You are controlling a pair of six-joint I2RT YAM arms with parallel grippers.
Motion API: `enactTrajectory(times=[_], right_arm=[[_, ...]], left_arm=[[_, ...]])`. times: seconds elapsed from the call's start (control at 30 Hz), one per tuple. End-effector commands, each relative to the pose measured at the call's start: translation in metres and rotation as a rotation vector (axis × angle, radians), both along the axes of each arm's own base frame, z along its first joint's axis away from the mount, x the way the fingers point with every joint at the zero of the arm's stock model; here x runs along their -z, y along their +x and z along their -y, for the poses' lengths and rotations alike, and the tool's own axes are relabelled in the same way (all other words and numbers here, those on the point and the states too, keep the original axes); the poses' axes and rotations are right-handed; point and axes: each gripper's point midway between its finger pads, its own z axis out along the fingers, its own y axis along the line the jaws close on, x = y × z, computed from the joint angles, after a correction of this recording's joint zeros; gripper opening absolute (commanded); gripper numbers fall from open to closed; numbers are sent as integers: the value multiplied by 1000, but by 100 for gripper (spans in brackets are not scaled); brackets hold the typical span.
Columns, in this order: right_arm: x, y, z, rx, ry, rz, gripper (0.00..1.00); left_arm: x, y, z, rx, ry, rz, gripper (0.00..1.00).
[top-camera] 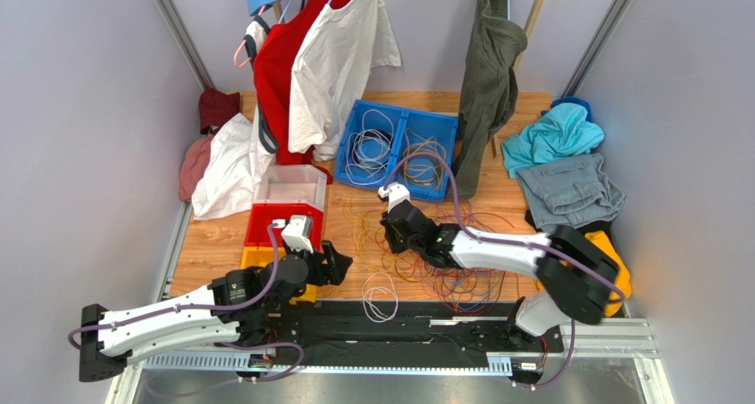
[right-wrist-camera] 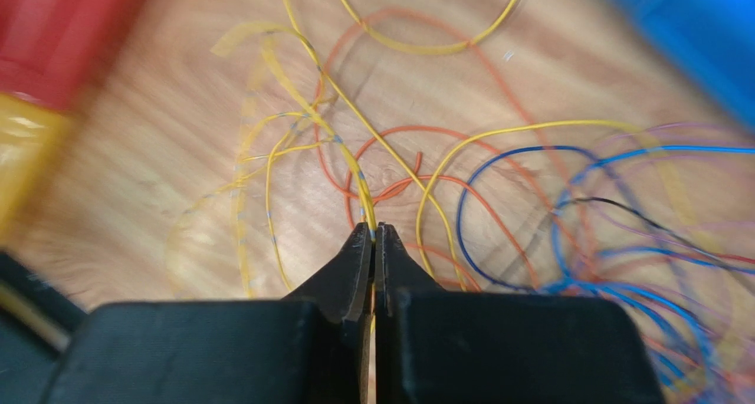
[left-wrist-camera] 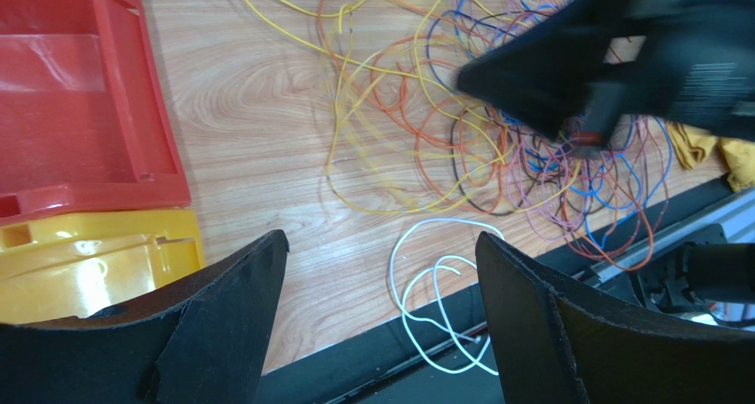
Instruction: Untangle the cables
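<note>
Ahead of the right gripper, the cables lay in a loose tangle. Beside it, the left gripper hung spread above a white cable, probably ready for a second strand. The right gripper's fingertips were pressed together on one yellow cable, apparently to draw it free. Its long axis ran away from the tips, up-left.

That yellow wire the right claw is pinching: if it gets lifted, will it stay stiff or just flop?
Probably floppy: the yellow wire lies in loose curves, so it should droop from the right gripper. It looks thin, so likely light. It crosses orange cables, so it may drag them along.
</note>
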Motion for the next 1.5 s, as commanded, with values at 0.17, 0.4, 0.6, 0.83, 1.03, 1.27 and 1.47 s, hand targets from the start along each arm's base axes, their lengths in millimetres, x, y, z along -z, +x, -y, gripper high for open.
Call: enactTrajectory(times=[0.17,0.4,0.6,0.83,1.03,1.27,1.47], right_arm=[[-330,-37,47,-43,388,531,0],[-375,-56,87,-33,454,563,0],[-325,-53,87,8,420,503,0],[-283,-53,82,18,407,442,0],[-264,-58,79,5,408,402,0],[-258,-61,74,-10,428,379,0],[-260,-63,73,-21,440,375,0]], left_arm=[[-49,17,-6,-56,-60,141,86],[-97,22,10,6,-124,268,87],[-131,13,29,113,-218,357,92],[-161,0,38,214,-319,464,95],[-171,-5,47,261,-382,524,95],[-168,-8,76,334,-365,491,93],[-159,-7,93,363,-364,469,88]])
